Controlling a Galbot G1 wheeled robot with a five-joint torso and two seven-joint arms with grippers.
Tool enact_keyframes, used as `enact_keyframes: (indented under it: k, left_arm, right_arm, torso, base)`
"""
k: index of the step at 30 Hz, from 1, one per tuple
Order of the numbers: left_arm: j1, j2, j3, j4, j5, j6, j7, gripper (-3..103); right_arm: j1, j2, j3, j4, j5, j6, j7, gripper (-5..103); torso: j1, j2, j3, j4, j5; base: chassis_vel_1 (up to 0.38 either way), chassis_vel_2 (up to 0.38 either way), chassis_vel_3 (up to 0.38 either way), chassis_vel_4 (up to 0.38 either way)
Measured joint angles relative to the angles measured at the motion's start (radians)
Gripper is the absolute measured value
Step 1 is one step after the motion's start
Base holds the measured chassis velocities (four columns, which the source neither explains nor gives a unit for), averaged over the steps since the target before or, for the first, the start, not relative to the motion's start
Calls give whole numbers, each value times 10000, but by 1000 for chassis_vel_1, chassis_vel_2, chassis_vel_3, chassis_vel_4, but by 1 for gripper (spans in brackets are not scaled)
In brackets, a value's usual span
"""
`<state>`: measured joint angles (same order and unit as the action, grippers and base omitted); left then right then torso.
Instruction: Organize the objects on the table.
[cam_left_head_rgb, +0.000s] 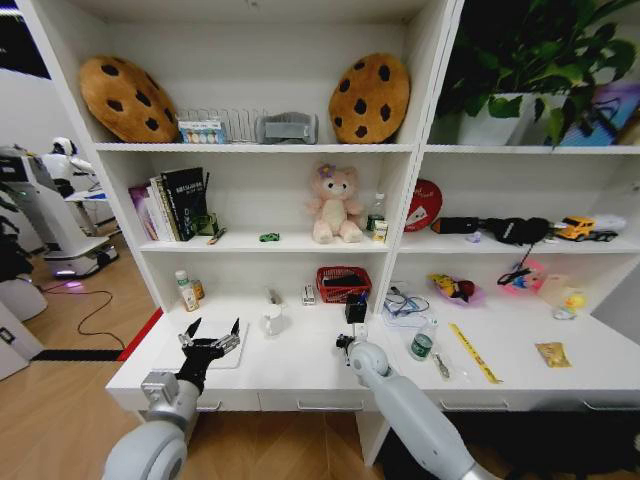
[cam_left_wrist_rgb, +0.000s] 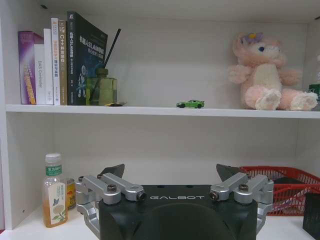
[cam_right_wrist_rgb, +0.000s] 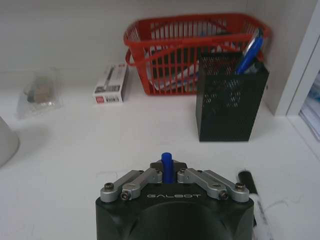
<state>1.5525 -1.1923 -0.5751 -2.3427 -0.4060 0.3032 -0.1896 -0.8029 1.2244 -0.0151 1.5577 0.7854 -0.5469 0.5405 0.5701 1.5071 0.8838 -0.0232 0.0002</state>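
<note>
While left fingers (cam_left_wrist_rgb: 112, 172) spread, right fingers (cam_right_wrist_rgb: 150, 176) clamp a blue pen (cam_right_wrist_rgb: 167, 166).

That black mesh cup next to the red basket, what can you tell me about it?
The black mesh pen holder is a square, upright cup of perforated metal-looking mesh. It stands on the white desk beside the red basket, and does not touch it. A blue pen leans inside.

Around the pink teddy bear (cam_left_head_rgb: 336, 204) on the middle shelf – books (cam_left_head_rgb: 170, 204) well off to one side, cookie cushions (cam_left_head_rgb: 369, 97) a shelf above, red basket (cam_left_head_rgb: 343, 283) just below
</note>
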Motion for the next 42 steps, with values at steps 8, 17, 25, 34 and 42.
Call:
enact_keyframes:
  k: [8, 17, 25, 34, 42]
  left_arm:
    - [0, 0, 0, 0, 0, 0, 0, 100]
    - [0, 0, 0, 0, 0, 0, 0, 100]
    - [0, 0, 0, 0, 0, 0, 1, 100]
    - [0, 0, 0, 0, 0, 0, 1, 100]
    - [0, -1, 0, 0, 0, 0, 1, 100]
  right_arm:
    - [100, -169, -38, 189, -1150, 861, -680, 8]
    - [698, -250, 541, -453, -3514, 3152, -3030, 8]
    - [1738, 140, 1438, -2598, -5594, 5978, -4838, 8]
    - [1880, 631, 2106, -4311, -6960, 7197, -5079, 8]
    - [2236, 1288, 2381, -5460, -7170, 7652, -5181, 8]
  torso:
    - [0, 0, -1, 0, -2]
    - [0, 0, -1, 0, -2]
    - [0, 2, -2, 0, -2]
    - [0, 2, -2, -2, -1]
    - [-1, 2, -2, 2, -2]
  base:
    - [0, 0, 0, 0]
    - [0, 0, 0, 0]
    - [0, 0, 0, 0]
    - [0, 0, 0, 0]
    - [0, 0, 0, 0]
